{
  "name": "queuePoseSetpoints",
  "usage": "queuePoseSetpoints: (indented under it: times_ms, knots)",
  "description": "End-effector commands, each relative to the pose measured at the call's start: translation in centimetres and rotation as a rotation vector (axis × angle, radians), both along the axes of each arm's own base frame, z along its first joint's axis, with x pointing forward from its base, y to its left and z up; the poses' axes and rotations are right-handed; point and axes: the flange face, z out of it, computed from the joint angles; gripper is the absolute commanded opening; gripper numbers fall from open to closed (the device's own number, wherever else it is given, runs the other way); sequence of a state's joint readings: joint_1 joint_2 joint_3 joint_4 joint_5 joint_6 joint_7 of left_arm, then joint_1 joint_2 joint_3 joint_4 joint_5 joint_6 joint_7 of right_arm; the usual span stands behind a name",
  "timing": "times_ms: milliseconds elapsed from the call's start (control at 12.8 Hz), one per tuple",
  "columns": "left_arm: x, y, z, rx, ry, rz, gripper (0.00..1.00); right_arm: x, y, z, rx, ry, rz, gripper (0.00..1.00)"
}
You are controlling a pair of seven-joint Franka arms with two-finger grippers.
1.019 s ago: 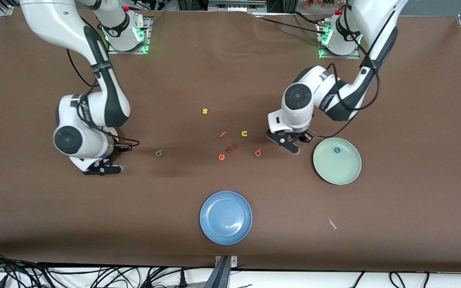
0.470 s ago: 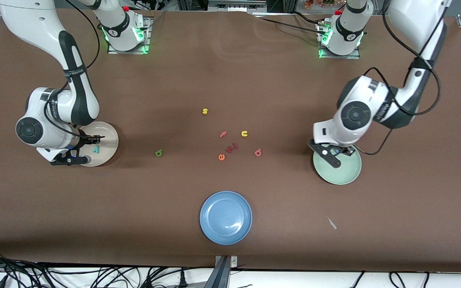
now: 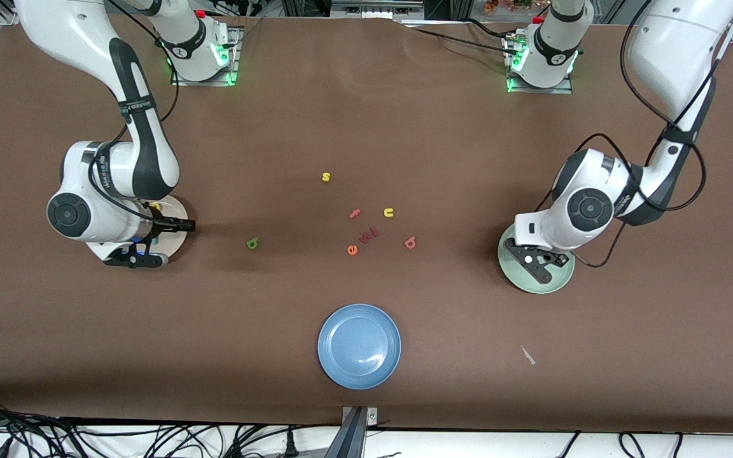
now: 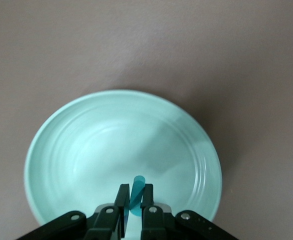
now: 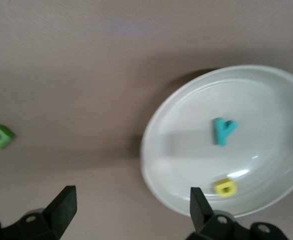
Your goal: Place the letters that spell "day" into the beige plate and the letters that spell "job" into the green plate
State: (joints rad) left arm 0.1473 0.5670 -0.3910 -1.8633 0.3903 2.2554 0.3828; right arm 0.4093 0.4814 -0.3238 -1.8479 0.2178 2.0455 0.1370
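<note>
Brown counter. Pale mint-green plate with faint concentric rings; teal letter between black fingers of the left claw. Cream-beige plate carrying a teal y and a yellow a. Blue plate. Loose letters: green d, yellow s, yellow u, salmon f, orange e, salmon-red b.

Loose toy letters s, f, u, e on the table
</note>
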Motion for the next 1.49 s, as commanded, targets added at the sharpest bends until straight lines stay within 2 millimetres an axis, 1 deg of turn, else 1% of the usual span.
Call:
queuePoseSetpoints:
  times_ms: [0,78,157,314,470,549,627,705,784,862,941,1097,1176,1332,1411]
  knots:
    - [0.5,-0.7,-2.5,0.024,-0.035,-0.096,0.0,0.3,4.0,-0.5,0.008,-0.016,-0.24,1.0]
    - [0.5,-0.6,-3.2,0.03,-0.039,-0.114,0.0,0.1,5.5,-0.6,-0.001,-0.02,-0.271,1.0]
    - [0.5,-0.7,-3.7,0.021,-0.044,-0.115,0.0,0.1,6.0,-1.0,-0.013,-0.027,-0.326,1.0]
    - [0.5,-1.2,-4.1,0.004,-0.058,-0.121,0.0,-0.1,9.0,-0.9,-0.028,-0.052,-0.406,1.0]
    - [0.5,-1.2,-4.0,0.004,-0.06,-0.12,0.0,-0.5,12.8,-2.3,-0.042,-0.105,-0.417,1.0]
    - [0.6,-1.2,-3.9,0.003,-0.061,-0.118,0.07,-0.3,13.4,-2.5,-0.054,-0.128,-0.523,1.0]
    - [0.6,-1.0,-3.8,0.002,-0.061,-0.116,0.44,-0.2,13.6,-3.2,-0.08,-0.142,-0.637,1.0]
    - [0.7,-0.8,-3.3,0.006,-0.066,-0.119,0.98,-0.1,14.1,-3.3,-0.082,-0.164,-0.71,1.0]
    - [0.7,-1.1,-2.7,0.009,-0.067,-0.122,1.0,-0.1,14.2,-3.5,-0.085,-0.168,-0.752,1.0]
    - [0.5,-1.2,-1.6,0.023,-0.06,-0.12,1.0,-0.1,14.2,-3.6,-0.087,-0.165,-0.783,1.0]
    - [0.0,-2.3,-0.1,0.039,-0.033,-0.13,1.0,0.0,13.9,-3.8,-0.091,-0.161,-0.802,1.0]
    - [-0.6,-3.3,3.3,0.074,0.006,-0.11,1.0,-0.1,13.5,-4.6,-0.097,-0.164,-0.822,1.0]
    - [-0.8,-3.9,4.6,0.049,0.016,-0.083,1.0,-0.1,13.7,-5.1,-0.098,-0.179,-0.853,1.0]
    - [-1.0,-4.4,5.5,-0.02,0.035,-0.017,1.0,-0.3,14.1,-6.1,-0.109,-0.187,-0.905,1.0]
    - [-0.6,-4.6,6.1,-0.046,0.031,0.005,1.0,-0.4,14.4,-6.4,-0.11,-0.191,-0.91,1.0]
